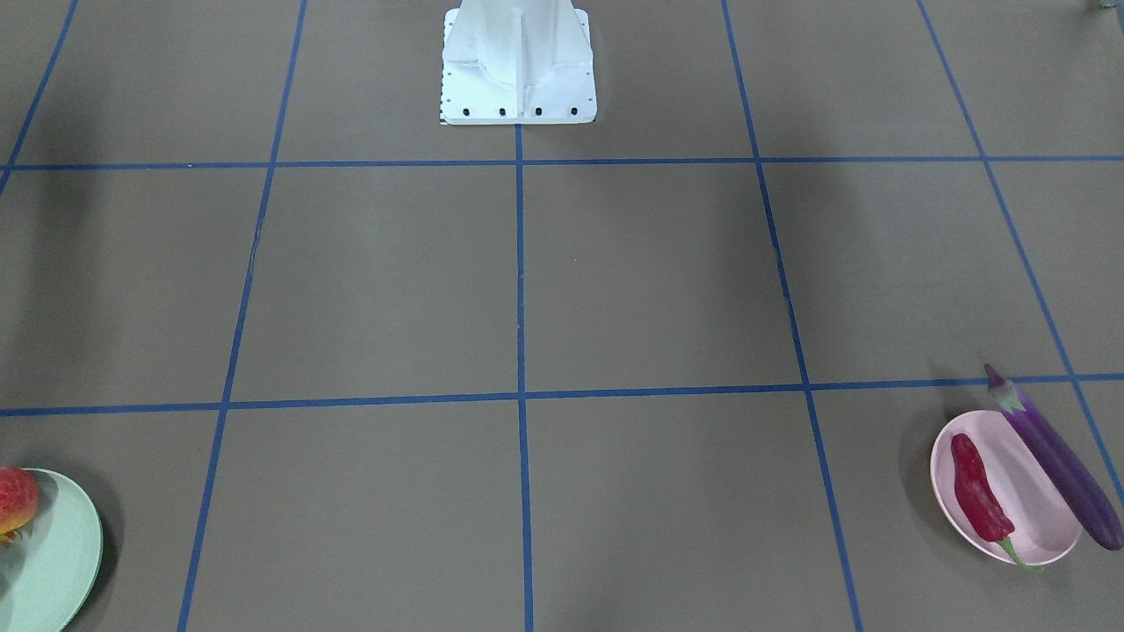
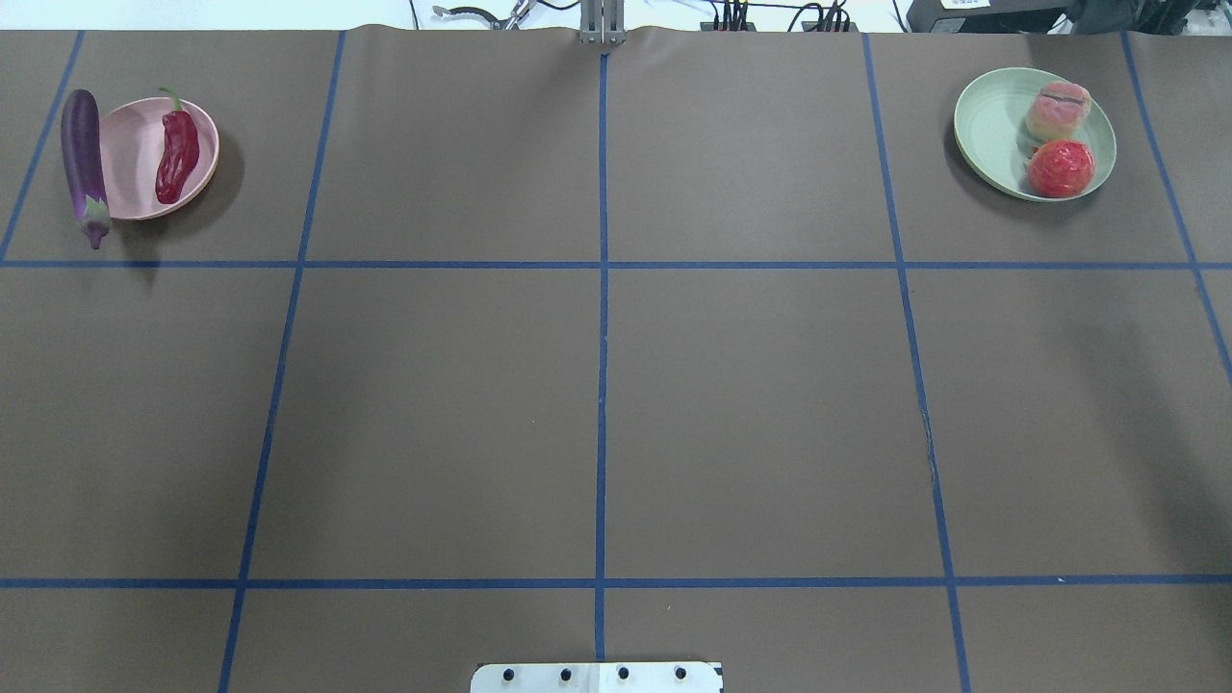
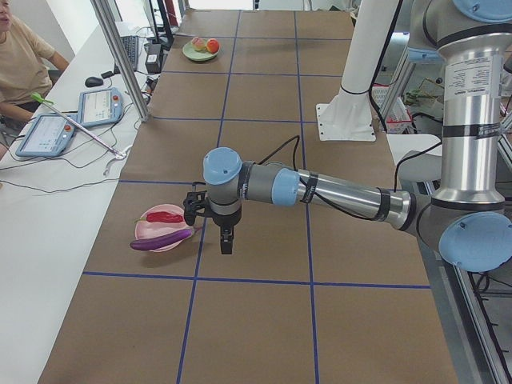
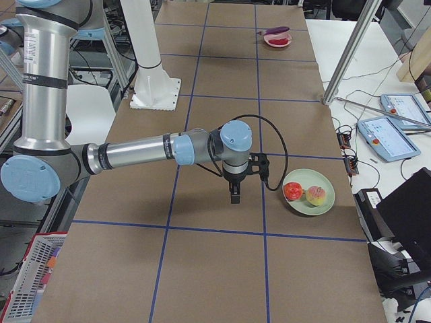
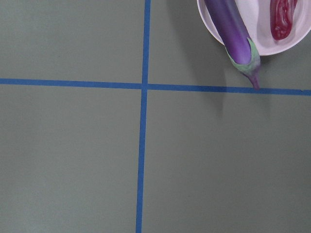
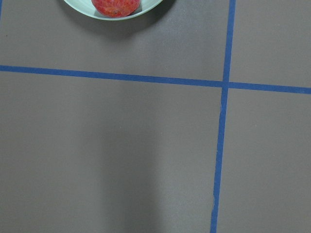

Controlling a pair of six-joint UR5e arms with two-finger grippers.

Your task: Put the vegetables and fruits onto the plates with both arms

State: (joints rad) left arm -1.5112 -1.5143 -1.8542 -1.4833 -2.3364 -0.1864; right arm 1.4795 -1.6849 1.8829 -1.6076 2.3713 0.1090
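The pale pink plate (image 2: 135, 164) sits at the table's far left. The red chili pepper (image 2: 178, 154) lies in it. The purple eggplant (image 2: 84, 159) lies along the plate's outer rim, its cap end (image 5: 251, 68) sticking out over the table. The mint green plate (image 2: 996, 125) at the far right holds the peach (image 2: 1057, 109) and the red bumpy fruit (image 2: 1061, 168). My left gripper (image 3: 224, 238) hangs above the table beside the pink plate. My right gripper (image 4: 234, 194) hangs beside the green plate (image 4: 306, 207). Both grippers look empty. I cannot tell whether they are open or shut.
The white pedestal base (image 1: 518, 70) stands at the table's robot-side edge. Blue tape lines grid the brown table. An operator (image 3: 20, 60) with tablets sits along the far side, behind metal posts (image 3: 120, 56). A red basket (image 4: 34, 276) stands beside the table.
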